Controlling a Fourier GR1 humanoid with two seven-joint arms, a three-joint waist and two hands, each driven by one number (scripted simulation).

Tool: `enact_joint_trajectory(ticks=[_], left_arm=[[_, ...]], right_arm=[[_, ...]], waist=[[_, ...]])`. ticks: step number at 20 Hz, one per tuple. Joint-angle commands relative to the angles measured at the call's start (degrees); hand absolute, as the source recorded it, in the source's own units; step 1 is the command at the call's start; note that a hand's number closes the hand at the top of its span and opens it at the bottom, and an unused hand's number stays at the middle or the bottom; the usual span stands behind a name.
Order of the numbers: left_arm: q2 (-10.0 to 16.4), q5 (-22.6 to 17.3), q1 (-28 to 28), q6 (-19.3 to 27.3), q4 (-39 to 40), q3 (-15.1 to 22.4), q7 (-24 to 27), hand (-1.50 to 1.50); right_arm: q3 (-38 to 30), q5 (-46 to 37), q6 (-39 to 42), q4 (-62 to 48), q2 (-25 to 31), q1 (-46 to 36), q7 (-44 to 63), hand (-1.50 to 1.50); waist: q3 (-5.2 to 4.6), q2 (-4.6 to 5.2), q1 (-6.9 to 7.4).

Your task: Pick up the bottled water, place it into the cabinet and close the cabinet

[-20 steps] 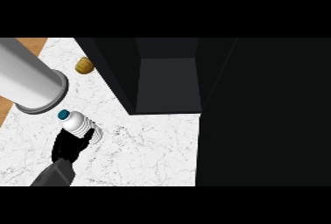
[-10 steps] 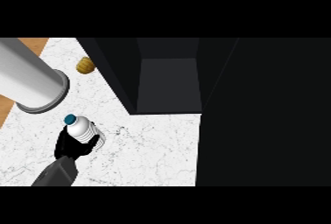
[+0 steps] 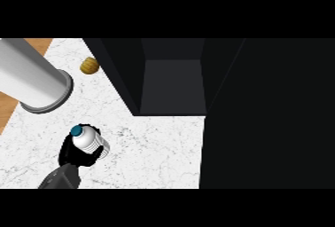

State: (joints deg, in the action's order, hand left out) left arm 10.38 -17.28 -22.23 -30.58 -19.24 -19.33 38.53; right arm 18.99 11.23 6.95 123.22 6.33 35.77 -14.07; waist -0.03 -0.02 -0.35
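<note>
Nearby bottled water (image 3: pixel 88 140): grey cylinder (image 3: pixel 29 82) & brown lump (image 3: pixel 90 65); cabinet (image 3: pixel 173 86) open.

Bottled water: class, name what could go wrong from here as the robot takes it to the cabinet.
1. The bottled water lies tilted in the left hand, whose fingers curl round its lower part; it might slip during the lift.
2. The cabinet opening sits between dark walls; the bottle could knock the left wall on the way in.
3. The large grey cylinder stands close by; a wide swing might brush it.

speckled marble-like counter (image 3: pixel 157 148), apparently matt cabinet (image 3: pixel 173 86)
</note>
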Motion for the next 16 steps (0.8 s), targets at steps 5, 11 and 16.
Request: enact_joint_trajectory(ticks=[5, 11, 16], left_arm=[[-2.1, -3.7, 3.9, -5.0, -10.1, 1.6, -4.7, 1.5], [-4.3, -8.7, 6.3, -0.2, -24.2, 2.9, -17.3, 1.5], [-8.4, -7.8, 13.4, 5.4, -41.1, 8.3, -22.6, 1.5]], right_arm=[[0.3, 0.2, -0.4, -3.0, -0.4, -1.6, -0.6, -1.5], [2.8, -1.2, -2.6, -0.1, -1.4, -2.5, 2.5, -1.5], [1.1, 0.6, -0.7, -2.5, -0.2, -0.5, -2.1, -1.5]], waist=[[0.08, -0.2, 0.54], [0.14, -0.36, 1.05], [0.13, -0.33, 0.85]])
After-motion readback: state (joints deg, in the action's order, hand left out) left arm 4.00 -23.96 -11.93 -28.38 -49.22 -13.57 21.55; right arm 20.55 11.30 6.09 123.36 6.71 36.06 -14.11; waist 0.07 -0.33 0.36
